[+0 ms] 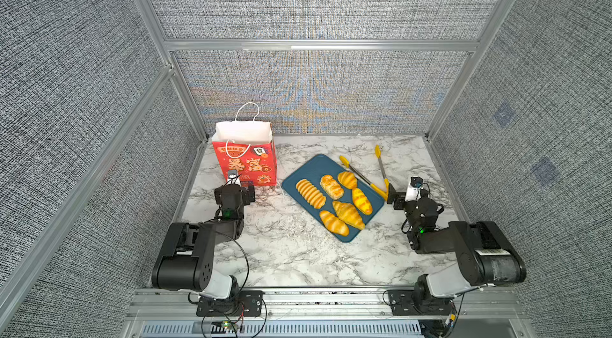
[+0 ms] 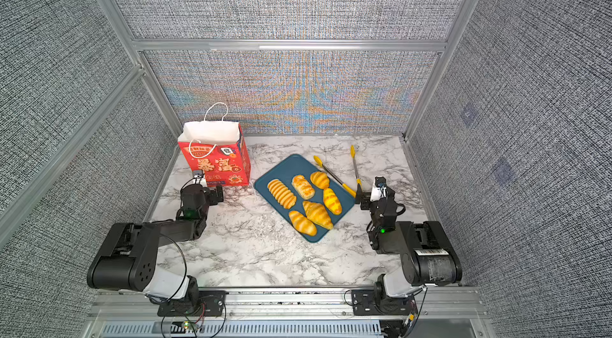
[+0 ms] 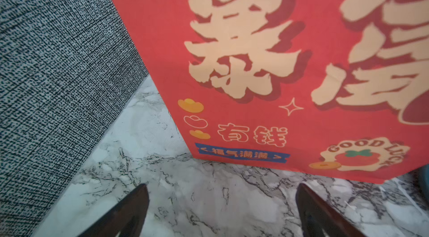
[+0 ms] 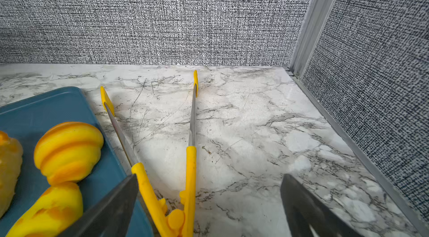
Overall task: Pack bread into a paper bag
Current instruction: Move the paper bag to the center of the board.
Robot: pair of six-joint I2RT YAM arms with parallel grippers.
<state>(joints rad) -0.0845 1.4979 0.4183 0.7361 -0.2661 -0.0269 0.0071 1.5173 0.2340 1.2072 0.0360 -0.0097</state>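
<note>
Left gripper [image 3: 222, 187] and right gripper [image 4: 210, 175] both gape empty; six pastries [image 1: 348, 213] lie on the tray [image 1: 311, 164], none apparently in the bag [image 1: 248, 164] yet.

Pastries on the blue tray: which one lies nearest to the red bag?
The long ridged loaf, with many cross ribs. It lies at the tray edge facing the bag; the other five sit farther toward the tongs.

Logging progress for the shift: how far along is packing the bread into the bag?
Done: nothing visible; all six pastries lie on the blue tray. In hand: nothing; the left hand open facing the red bag, the right hand open astride the tongs' handles. Left: every pastry into the bag.
</note>
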